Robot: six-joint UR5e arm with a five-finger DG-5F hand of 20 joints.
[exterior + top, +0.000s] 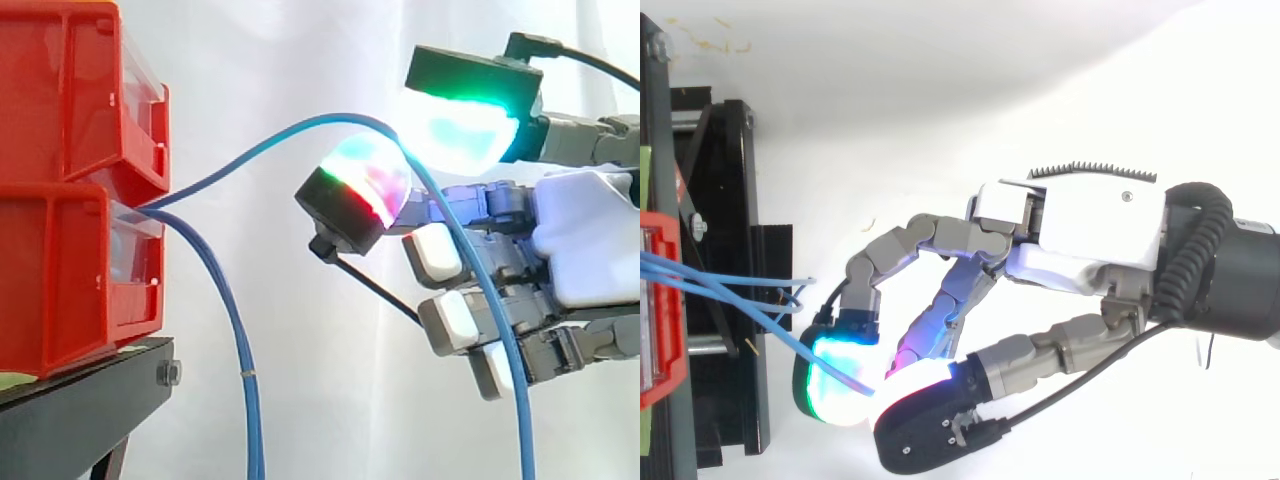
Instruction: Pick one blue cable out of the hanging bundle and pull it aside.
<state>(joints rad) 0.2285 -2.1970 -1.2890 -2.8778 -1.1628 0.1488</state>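
Several blue cables (720, 285) come out between the stacked red bins (60, 200). One blue cable (300, 127) arcs up and to the right, away from the bins, then drops past the hand (590, 240) to the lower edge. It runs between two glowing fingertips (365, 180), one red-green below and one white-green above, which pinch it. From above, this cable (790, 340) ends between the green pad and the red pad of the hand (1090, 220). Another blue cable (235, 340) hangs straight down beside the bins. The other fingers are curled loosely below.
The bins stand on a black stand (80, 410) at the left, with its frame (730, 300) seen from above. A white curtain is behind everything. To the right of the bins, the blue cables and the hand are the only things.
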